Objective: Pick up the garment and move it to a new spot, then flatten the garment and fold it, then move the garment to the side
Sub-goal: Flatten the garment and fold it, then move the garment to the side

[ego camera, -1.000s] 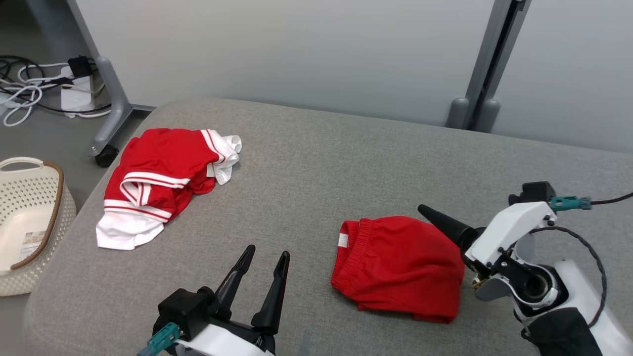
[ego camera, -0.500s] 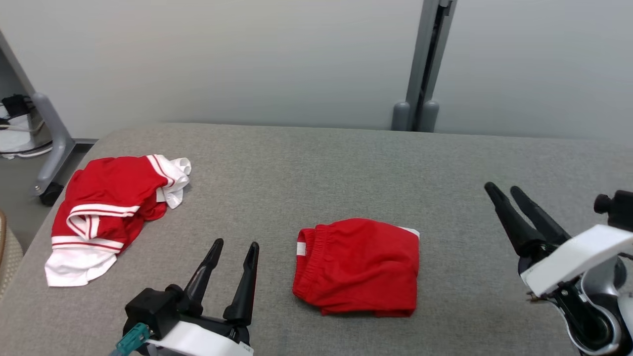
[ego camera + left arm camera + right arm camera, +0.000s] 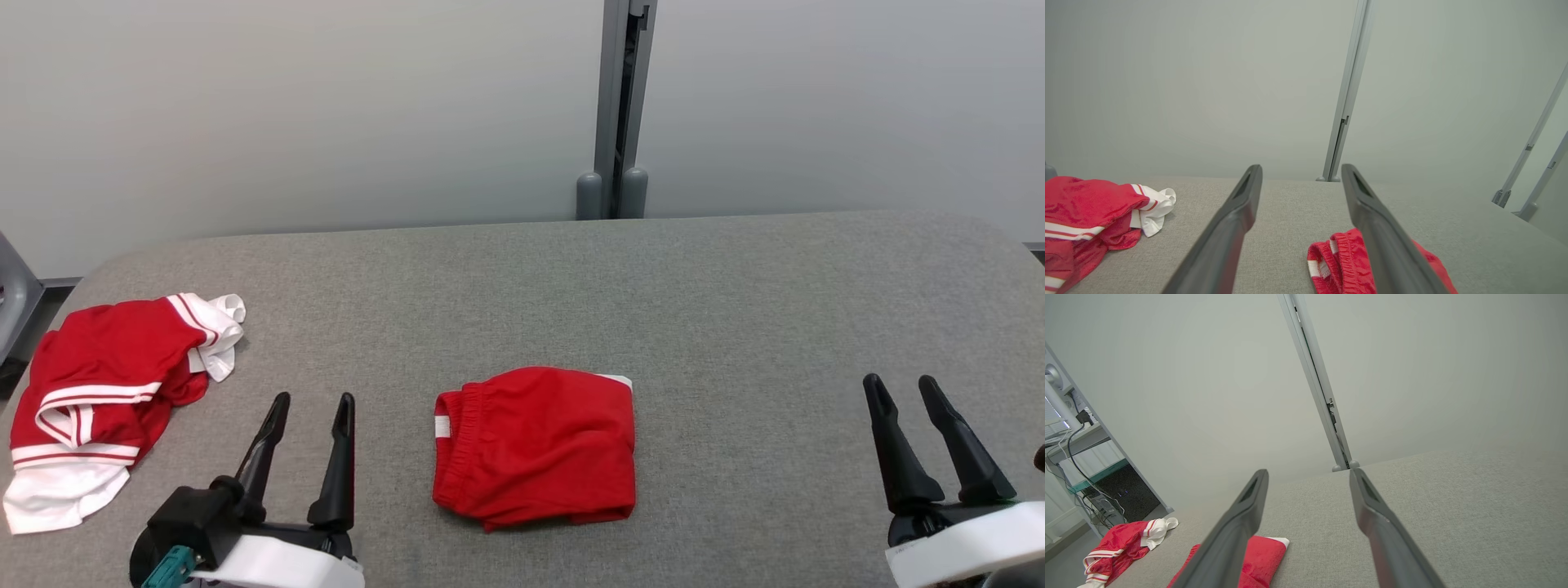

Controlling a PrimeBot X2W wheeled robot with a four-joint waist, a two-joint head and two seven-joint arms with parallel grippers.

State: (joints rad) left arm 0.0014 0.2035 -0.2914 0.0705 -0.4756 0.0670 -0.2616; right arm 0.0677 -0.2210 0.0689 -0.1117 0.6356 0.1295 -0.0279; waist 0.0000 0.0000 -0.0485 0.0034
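A folded red garment (image 3: 535, 445) with an elastic waistband lies flat in the middle of the grey padded table (image 3: 735, 327). It also shows low in the left wrist view (image 3: 1327, 261) and the right wrist view (image 3: 1265, 553). My left gripper (image 3: 313, 398) hovers open just left of it, fingers pointing away from me, nothing between them (image 3: 1301, 167). My right gripper (image 3: 899, 380) stands open far to the garment's right, empty as well (image 3: 1308, 471). A crumpled red and white garment (image 3: 90, 400) lies at the table's left edge.
A grey partition post (image 3: 616, 106) stands behind the table against the pale wall. A grey desk leg (image 3: 12, 294) is at the far left. The right wrist view has a desk with cables and a dark box (image 3: 1106, 494) beyond the table's left end.
The head camera has swung, so the whole scene slid left and the basket left the picture. My right gripper pulled off the folded garment's right edge and now stands apart at the right.
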